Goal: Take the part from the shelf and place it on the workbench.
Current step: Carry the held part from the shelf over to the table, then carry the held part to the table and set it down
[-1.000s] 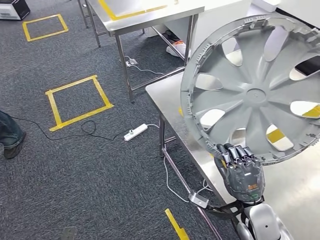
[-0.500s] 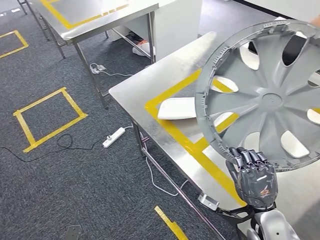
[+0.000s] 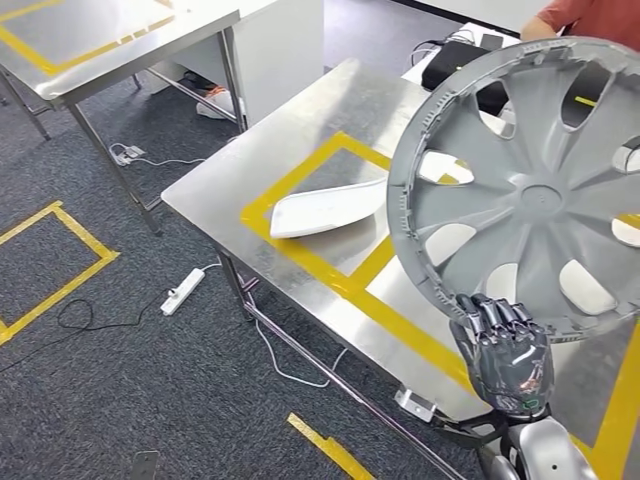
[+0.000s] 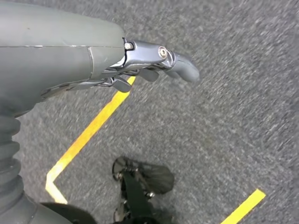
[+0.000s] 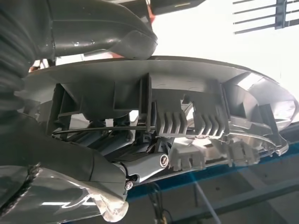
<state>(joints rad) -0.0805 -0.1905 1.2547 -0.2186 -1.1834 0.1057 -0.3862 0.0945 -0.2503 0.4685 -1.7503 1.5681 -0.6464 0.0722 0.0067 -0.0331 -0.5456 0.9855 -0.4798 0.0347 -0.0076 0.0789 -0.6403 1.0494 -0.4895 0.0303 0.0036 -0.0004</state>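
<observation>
One grey wheel cover (image 3: 528, 190) stood upright at the frame's right, its lower rim clamped in the right robot hand (image 3: 507, 352), above the steel surface (image 3: 317, 110). The left robot hand (image 4: 155, 60) hung empty, fingers apart. Carrying looked still under way; more of it seemed next.

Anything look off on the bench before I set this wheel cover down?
A white part lies across the yellow tape of the marked square on the workbench, where the wheel cover gripped by the right hand might go.
</observation>
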